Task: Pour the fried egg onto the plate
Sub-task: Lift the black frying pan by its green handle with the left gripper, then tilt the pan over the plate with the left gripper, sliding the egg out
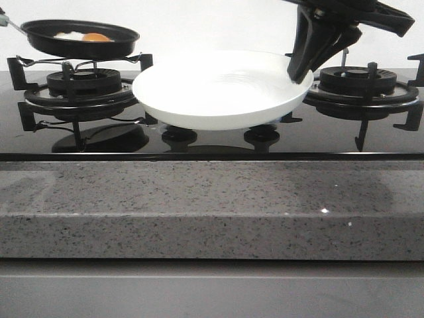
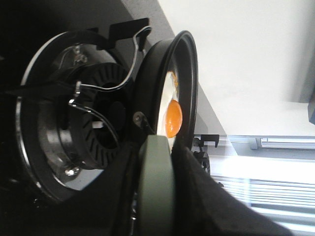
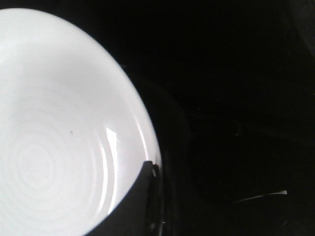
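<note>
The fried egg (image 1: 85, 36), white with an orange yolk, lies in a black frying pan (image 1: 79, 41) that is raised above the left burner (image 1: 86, 89) at the far left of the hob, tilted and clear of the burner's grate. In the left wrist view the egg (image 2: 172, 115) rests against the pan's inner face, and the pan's olive-green handle (image 2: 156, 187) runs down into the left gripper (image 2: 157, 216), whose dark fingers close on either side of it, holding the pan. The plate (image 1: 222, 89), glossy white and bare, is lifted over the middle of the black glass hob (image 1: 199, 142), just above the two control knobs (image 1: 179, 136), between the left burner and the right burner (image 1: 361, 86). Its far right rim is pinched by the right gripper (image 1: 301, 69), which reaches down from the upper right and holds the plate at a slight tilt. In the right wrist view one dark finger (image 3: 133, 206) overlaps the plate's (image 3: 59, 137) rim. A speckled grey stone counter (image 1: 212, 205) runs along the front.
</note>
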Robot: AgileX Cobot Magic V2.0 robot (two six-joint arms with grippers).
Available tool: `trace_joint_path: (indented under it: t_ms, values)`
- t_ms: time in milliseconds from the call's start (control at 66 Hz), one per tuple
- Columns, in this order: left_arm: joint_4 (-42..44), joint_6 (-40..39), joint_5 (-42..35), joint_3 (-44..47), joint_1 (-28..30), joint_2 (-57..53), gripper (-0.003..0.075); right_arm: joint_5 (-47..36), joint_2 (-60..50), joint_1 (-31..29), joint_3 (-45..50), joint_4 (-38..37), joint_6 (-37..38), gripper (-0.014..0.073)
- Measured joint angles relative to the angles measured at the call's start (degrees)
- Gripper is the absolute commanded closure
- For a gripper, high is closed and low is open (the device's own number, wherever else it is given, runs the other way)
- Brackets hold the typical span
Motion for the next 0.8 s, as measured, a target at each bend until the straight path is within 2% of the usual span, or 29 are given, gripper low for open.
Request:
trace_joint_path:
  t_ms: [303,515,712,803]
  values:
    - [-0.22,4.13,0.11,0.00,0.00,-6.68,0.0741,0.00,0.00,0.00,0.00,0.00,0.00,0.0660]
    - [4.42,7.30,0.10,0.00,-1.89,-13.14,0.0741,0.00,0.00,0.00,0.00,0.00,0.00,0.0660]
    - [10.55,8.21,-4.32,0.00,-8.70,-18.75,0.0741,0.00,0.00,0.00,0.00,0.00,0.12,0.0660]
    - [13.36,9.72,-9.41,0.00,-15.10,-21.11,0.0741,0.00,0.00,0.00,0.00,0.00,0.12,0.0660]
